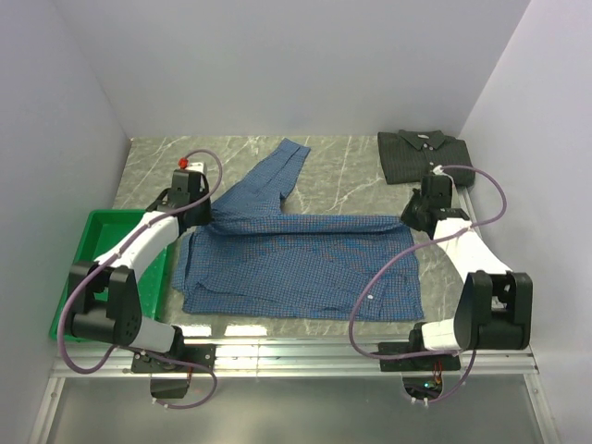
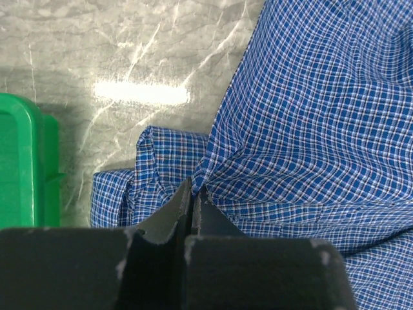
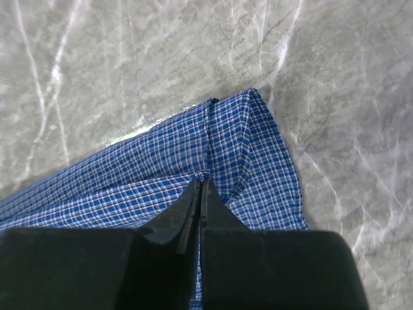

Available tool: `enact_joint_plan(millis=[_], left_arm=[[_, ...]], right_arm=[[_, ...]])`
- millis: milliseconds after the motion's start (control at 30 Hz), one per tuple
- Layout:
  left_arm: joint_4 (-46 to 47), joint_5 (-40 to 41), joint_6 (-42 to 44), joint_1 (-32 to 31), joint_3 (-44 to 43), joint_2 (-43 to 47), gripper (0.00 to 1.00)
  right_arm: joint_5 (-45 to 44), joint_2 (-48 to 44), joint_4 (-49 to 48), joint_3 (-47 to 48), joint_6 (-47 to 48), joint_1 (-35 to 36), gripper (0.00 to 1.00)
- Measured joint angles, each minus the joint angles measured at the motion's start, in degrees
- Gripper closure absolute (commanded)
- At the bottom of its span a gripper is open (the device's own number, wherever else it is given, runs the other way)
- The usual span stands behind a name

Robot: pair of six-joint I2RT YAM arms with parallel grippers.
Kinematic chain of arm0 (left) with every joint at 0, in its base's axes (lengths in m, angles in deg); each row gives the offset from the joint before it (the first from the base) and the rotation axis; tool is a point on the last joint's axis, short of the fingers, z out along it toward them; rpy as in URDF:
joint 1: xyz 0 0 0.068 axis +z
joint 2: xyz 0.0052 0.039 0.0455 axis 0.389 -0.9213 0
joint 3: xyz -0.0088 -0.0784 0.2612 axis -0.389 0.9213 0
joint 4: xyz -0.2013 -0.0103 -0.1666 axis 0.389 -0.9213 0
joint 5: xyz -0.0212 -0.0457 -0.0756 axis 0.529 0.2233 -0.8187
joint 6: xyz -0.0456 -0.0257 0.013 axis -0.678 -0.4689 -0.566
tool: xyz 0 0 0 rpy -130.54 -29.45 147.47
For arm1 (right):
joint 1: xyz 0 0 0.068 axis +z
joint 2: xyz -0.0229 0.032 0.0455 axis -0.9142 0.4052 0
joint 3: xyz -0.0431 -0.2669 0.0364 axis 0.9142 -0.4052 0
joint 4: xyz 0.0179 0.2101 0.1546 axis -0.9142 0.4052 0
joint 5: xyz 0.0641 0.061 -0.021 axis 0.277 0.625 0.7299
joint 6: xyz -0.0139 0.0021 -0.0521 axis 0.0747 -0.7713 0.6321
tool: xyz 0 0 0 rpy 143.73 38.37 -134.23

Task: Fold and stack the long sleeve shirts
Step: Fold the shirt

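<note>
Crosswise, blue shirt, collar perhaps left.

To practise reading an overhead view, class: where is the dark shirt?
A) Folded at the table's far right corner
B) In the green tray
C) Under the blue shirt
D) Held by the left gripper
A: the dark shirt lies folded at the far right corner of the table, away from the green tray and the spread blue checked shirt.

Left arm: white link, black joints and base.
Right arm: same white-and-black build.
Cables: purple-grey, looping along each arm.
Fingers: matte black, tapered, scuffed edges.
</note>
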Motion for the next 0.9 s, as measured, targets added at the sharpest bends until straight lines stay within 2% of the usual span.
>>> enact_joint_plan(millis=[267,600,800,833,900], left_arm=[[-0.4,2.2,-0.3,-2.3,0.7,0.9,0.98],[-3.5,5.6,-5.4,-3.1,3.4,1.6,0.96],[-5.0,5.7,-6.8,-3.3,4.0,1.5,0.77],[-5.1,5.7,-7.0,-3.4,4.0,1.5,0.58],[-5.6,5.9,-7.1,-3.4,4.0,1.6,0.43]], right_arm=[[-2.0,-3.1,0.4,-2.7,-2.0,0.0,1.00],[-2.0,-3.1,2.0,-7.2,-6.1,0.0,0.98],[-2.1,-2.1,2.3,-8.0,-7.0,0.0,0.80],[-2.2,-1.9,2.4,-8.0,-7.1,0.0,0.69],[-2.4,-1.9,2.5,-8.0,-7.1,0.0,0.57]])
